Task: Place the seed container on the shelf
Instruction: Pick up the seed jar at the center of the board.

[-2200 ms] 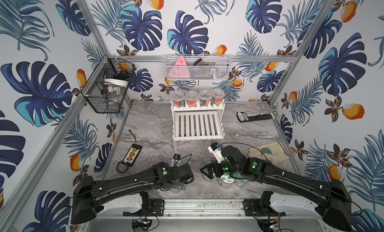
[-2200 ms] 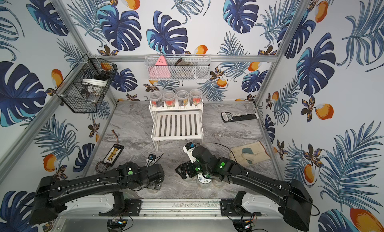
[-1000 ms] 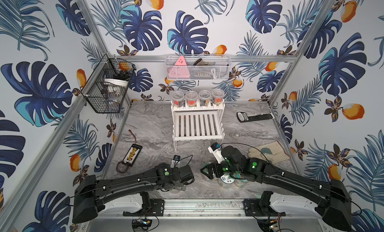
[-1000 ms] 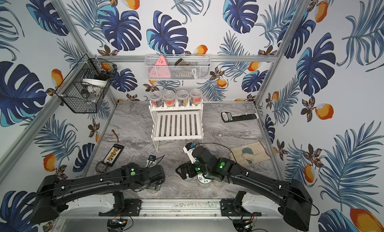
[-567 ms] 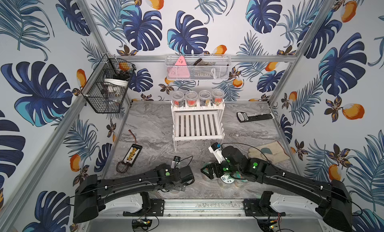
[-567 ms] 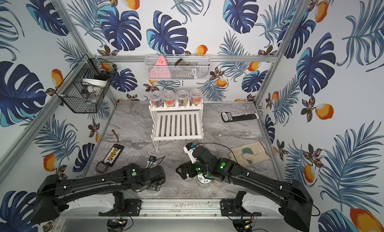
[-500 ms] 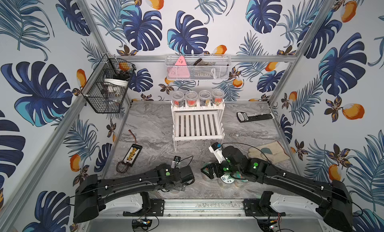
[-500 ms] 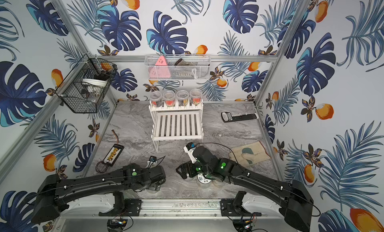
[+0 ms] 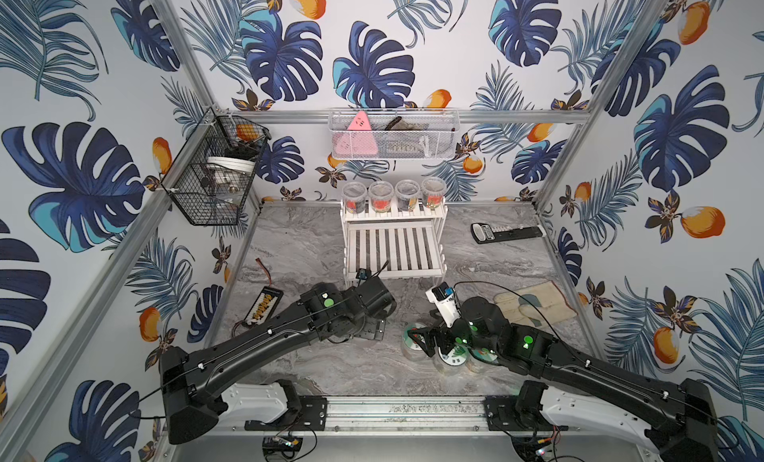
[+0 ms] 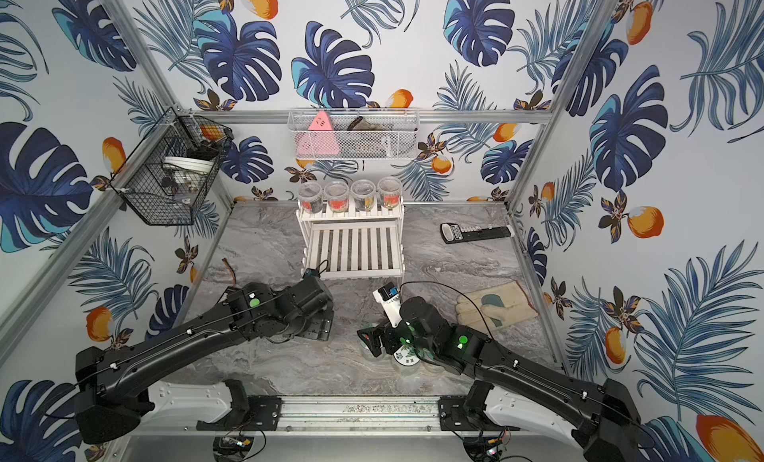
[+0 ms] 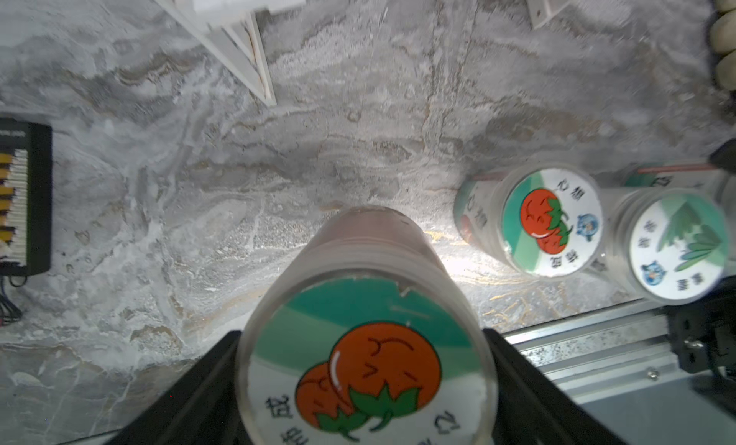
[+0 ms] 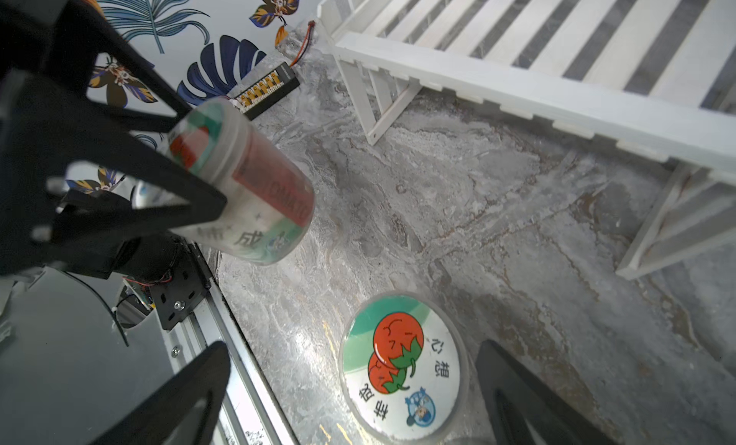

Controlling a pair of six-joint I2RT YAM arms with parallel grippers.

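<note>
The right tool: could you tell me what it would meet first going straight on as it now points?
Probably the tomato-lidded seed container standing on the table, directly ahead of the open right tool; depth is unclear.

The left end effector [image 11: 360, 339] has closed on a tomato-labelled seed container [image 12: 255, 196] and lifted it off the bench [image 9: 297, 241], tilted. Its arm has swung up and forward, from well short of the shelf [image 9: 392, 249] to near the shelf's front edge.
</note>
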